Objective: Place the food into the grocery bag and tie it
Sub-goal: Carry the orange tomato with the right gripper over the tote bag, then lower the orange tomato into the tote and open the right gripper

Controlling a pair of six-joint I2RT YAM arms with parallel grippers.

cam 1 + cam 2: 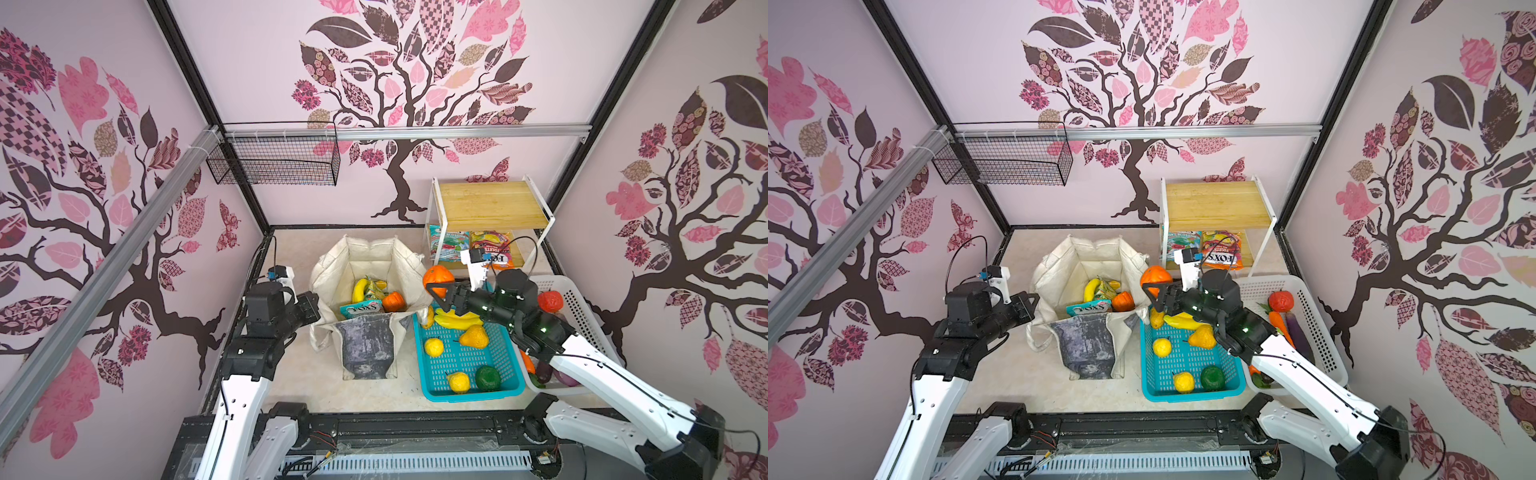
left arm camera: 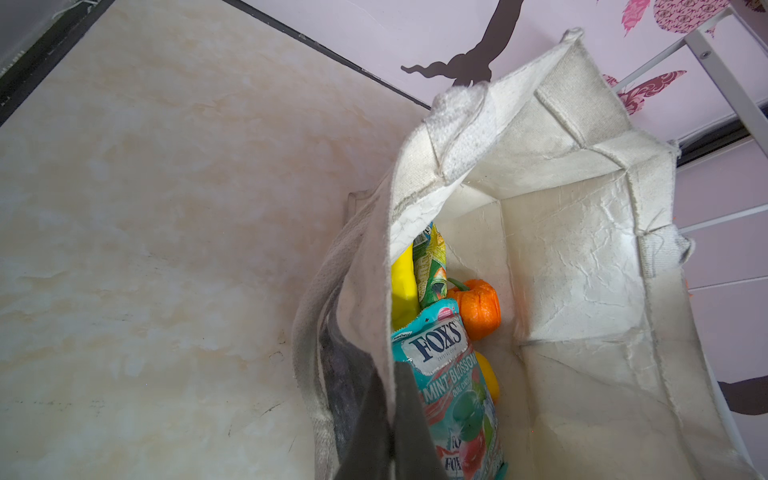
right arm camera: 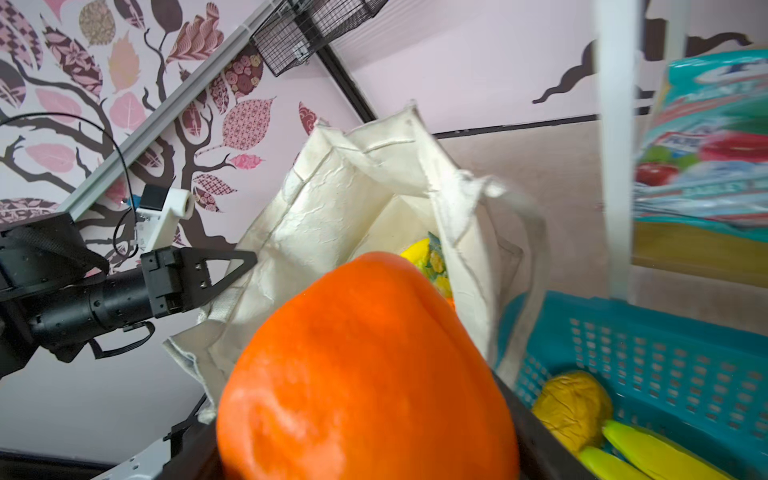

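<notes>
The right gripper (image 1: 437, 291) is clamped, jaws fairly wide, around an orange toy pepper (image 1: 438, 275). It holds the pepper in the air just beside the right rim of the grocery bag (image 1: 368, 255), above the far end of the teal basket (image 1: 469, 394). The left gripper (image 1: 312, 306) is closed tight on the bag's left wall, pinching the cloth. The bag stands open on the bench (image 1: 299, 374); inside lie a yellow banana (image 1: 360, 289), a teal FOX'S packet (image 1: 360, 308) and a small orange piece (image 1: 393, 301).
</notes>
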